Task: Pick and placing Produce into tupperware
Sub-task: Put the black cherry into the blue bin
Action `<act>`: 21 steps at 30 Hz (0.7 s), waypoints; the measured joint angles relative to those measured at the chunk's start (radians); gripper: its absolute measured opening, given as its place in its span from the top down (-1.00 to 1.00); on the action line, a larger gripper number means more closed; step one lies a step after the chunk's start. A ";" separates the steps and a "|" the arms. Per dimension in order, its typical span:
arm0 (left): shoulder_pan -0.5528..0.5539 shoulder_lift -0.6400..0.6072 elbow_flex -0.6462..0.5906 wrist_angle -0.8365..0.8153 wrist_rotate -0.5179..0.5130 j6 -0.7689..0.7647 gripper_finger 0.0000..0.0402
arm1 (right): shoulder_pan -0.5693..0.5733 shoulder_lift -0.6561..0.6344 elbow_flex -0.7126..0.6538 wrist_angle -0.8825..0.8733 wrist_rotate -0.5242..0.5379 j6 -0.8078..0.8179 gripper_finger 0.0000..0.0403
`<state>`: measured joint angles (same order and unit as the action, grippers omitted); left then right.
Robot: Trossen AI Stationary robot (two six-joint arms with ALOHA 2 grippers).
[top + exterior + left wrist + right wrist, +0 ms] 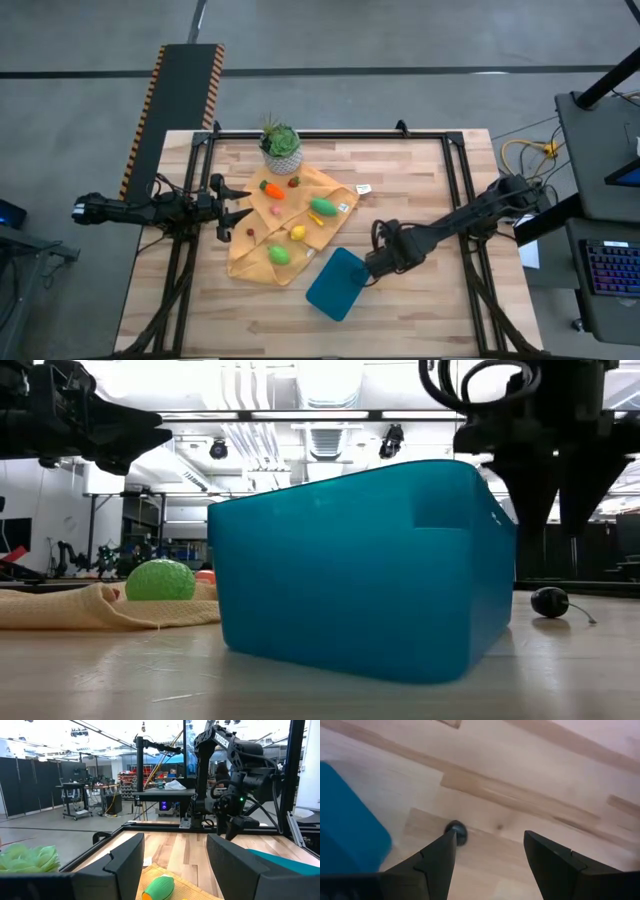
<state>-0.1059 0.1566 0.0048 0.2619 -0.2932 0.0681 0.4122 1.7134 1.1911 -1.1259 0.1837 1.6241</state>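
Right gripper hovering w/ fingers parted, holding nothing, teal tupperware sitting just beside it. Left gripper also parted, empty, produce lying on yellow cloth just ahead of it.

A potted green plant stands at the far edge of a mustard-yellow cloth spread on the wooden table. A small dark round object lies on the bare wood.
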 joint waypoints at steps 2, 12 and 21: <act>0.000 0.000 0.000 0.000 0.000 0.000 0.00 | 0.000 0.000 -0.028 0.064 0.000 0.000 -0.12; 0.000 0.000 0.000 0.000 0.000 0.000 0.00 | 0.002 0.000 -0.175 0.329 -0.004 0.029 -0.12; 0.000 0.000 0.000 -0.001 0.000 0.000 0.00 | 0.023 0.000 -0.226 0.418 -0.025 0.053 -0.12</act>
<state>-0.1059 0.1566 0.0048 0.2612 -0.2932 0.0678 0.4350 1.7132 0.9655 -0.7078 0.1584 1.6772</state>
